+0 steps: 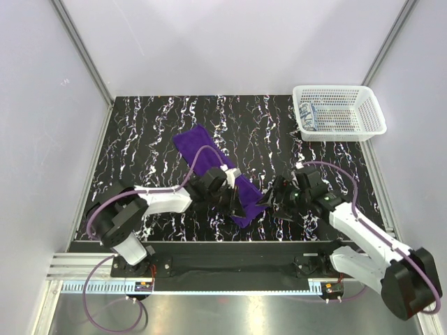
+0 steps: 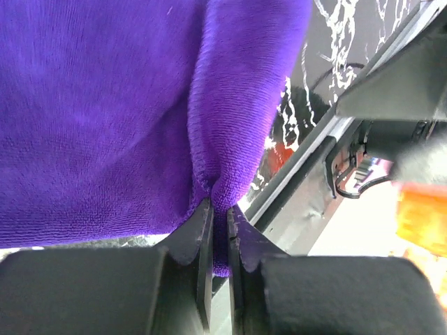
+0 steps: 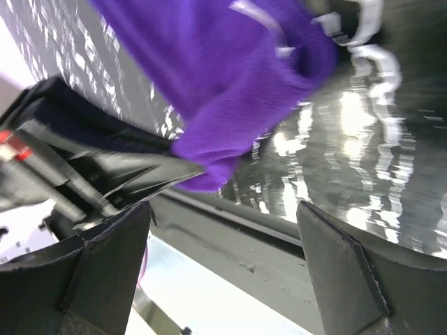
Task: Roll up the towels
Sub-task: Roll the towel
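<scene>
We see the black marbled surface point(image 1: 140, 139) with the purple towel point(image 1: 199, 150) spread as a long strip near its middle, running from 11 o'clock down to 5 o'clock. At 2 o'clock on the surface stands the white mesh basket point(image 1: 376, 115), and the patterned towel point(image 1: 311, 115) lies inside it at its 9 o'clock end. The left claw point(image 2: 218, 209) is clamped on the purple towel's 5 o'clock end, with fabric bunched between its fingers. The right claw point(image 3: 223, 230) sits just at 3 o'clock of that end, its fingers wide apart and touching no cloth.
</scene>
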`<state>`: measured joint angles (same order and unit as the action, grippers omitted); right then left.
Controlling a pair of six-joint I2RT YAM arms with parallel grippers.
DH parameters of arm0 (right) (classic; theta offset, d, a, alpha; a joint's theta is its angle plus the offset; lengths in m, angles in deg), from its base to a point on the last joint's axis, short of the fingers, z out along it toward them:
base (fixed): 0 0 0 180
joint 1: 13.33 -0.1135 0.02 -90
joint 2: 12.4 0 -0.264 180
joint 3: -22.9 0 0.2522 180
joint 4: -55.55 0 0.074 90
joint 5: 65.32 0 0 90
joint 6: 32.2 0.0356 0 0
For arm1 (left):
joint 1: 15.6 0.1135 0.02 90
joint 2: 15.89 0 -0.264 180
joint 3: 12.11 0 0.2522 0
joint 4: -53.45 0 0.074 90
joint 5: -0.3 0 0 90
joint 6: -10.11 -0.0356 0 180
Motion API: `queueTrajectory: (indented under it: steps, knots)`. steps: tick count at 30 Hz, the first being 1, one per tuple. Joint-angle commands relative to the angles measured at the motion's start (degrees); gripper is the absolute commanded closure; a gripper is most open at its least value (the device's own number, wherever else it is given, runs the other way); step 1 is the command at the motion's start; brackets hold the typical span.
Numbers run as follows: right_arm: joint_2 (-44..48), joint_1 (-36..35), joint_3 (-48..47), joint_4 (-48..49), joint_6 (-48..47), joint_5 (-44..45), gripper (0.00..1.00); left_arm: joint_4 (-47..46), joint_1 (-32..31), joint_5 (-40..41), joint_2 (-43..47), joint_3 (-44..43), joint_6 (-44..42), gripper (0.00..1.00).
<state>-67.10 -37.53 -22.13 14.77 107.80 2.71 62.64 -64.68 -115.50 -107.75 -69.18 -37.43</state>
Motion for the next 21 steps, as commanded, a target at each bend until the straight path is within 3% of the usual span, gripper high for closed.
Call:
queueTrajectory:
  steps: [1,8,12,17,21]
  knots:
    - [-3.0,-4.3,0.0,8.4,3.5,1.1,0.08,-9.2,0.5,-4.6,-1.6,3.0,6.5,1.0]
    - [-8.1,-8.1,2.0,14.4,6.4,4.6,0.1,-15.3,1.1,-3.6,-2.7,7.5,12.8,1.0]
    - [-9.5,-9.5,3.4,15.9,7.2,6.5,0.12,-22.1,3.3,-7.1,-5.7,8.8,16.2,1.0]
    - [-11.5,-10.2,5.9,19.6,8.2,7.1,0.25,-32.2,5.7,-12.6,-10.9,10.7,21.0,1.0]
    - [-14.4,-10.7,6.4,22.5,8.4,8.3,0.27,-32.1,6.5,-13.7,-12.0,10.4,20.9,1.0]
